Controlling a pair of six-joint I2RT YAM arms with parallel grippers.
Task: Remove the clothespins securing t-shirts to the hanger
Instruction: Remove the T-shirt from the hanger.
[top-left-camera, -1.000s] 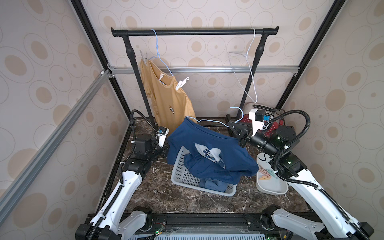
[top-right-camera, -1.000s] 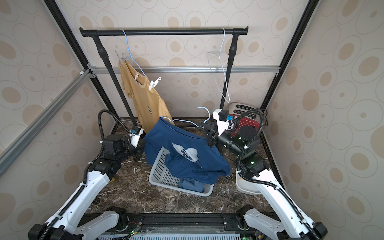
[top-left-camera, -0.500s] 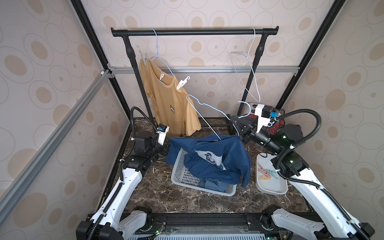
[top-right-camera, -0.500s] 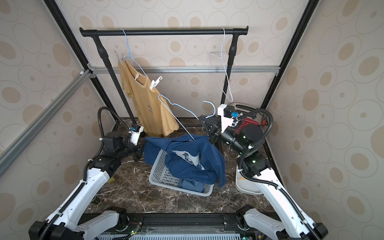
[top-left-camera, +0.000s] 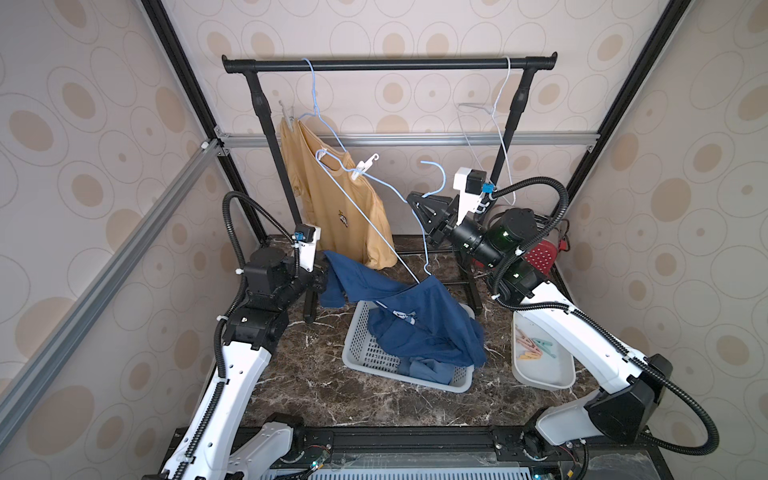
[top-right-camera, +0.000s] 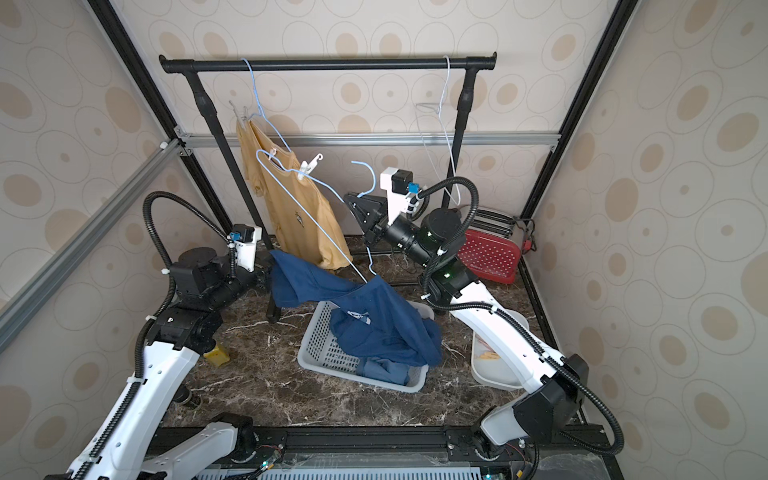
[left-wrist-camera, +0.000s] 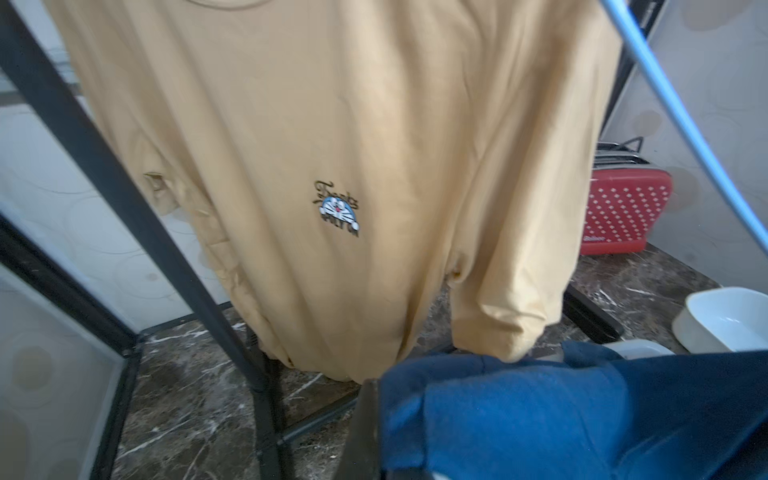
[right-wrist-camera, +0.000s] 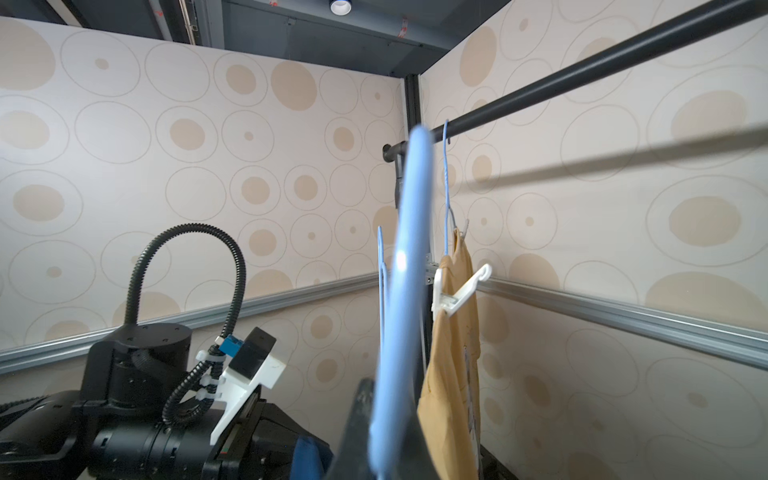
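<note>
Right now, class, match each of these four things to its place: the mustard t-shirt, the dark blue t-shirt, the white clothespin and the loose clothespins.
Things:
1. mustard t-shirt
2. dark blue t-shirt
3. white clothespin
4. loose clothespins

Places:
A. in the white tray
B. clipped at the mustard t-shirt's shoulder
C. hanging under the black rail
D. draped partly over the basket

Pairs: 1-C, 2-D, 3-B, 4-A.

White peg (top-left-camera: 362, 166) on yellow tee (top-left-camera: 332, 208); blue tee (top-left-camera: 419, 328) slumped.
</note>
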